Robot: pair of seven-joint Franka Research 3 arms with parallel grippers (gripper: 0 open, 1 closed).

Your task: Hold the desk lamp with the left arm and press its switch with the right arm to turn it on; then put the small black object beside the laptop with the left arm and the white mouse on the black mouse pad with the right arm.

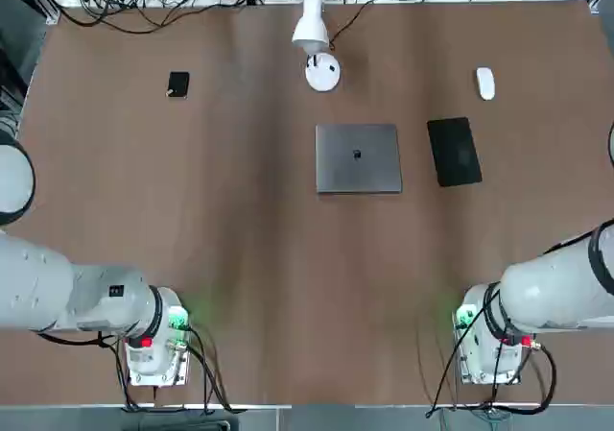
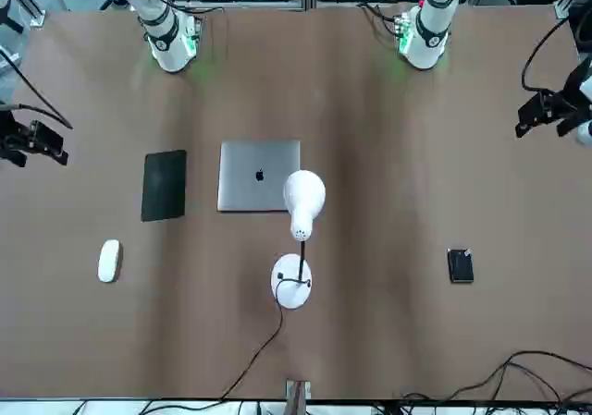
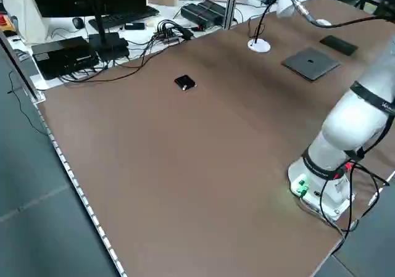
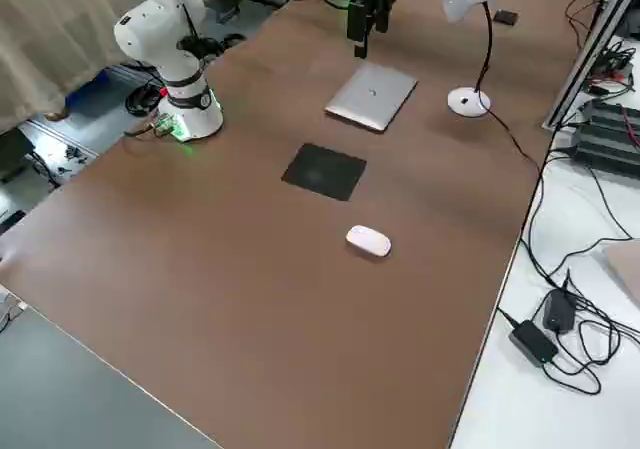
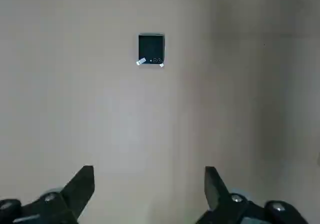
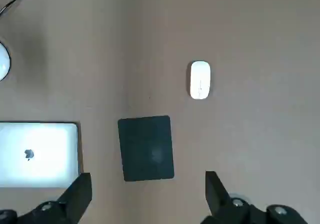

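The desk lamp (image 1: 322,71) stands at the table's far middle, its cone head (image 2: 303,196) tilted toward the laptop (image 1: 358,157); no glow shows beneath it. The small black object (image 1: 177,84) lies far left, alone on the wood. The white mouse (image 1: 485,83) lies far right, just beyond the black mouse pad (image 1: 453,151), which sits right of the laptop. My left gripper (image 5: 149,184) hangs open high over the table, with the small black object (image 5: 151,49) well ahead of it. My right gripper (image 6: 148,189) hangs open and empty above the pad (image 6: 146,147) and mouse (image 6: 200,79).
The lamp's thin dark cord (image 2: 254,355) runs off the far edge toward a clutter of cables and boxes (image 3: 92,42). Both arm bases (image 1: 153,349) stand at the near edge. Bare brown tabletop (image 1: 269,258) spreads between the bases and the laptop.
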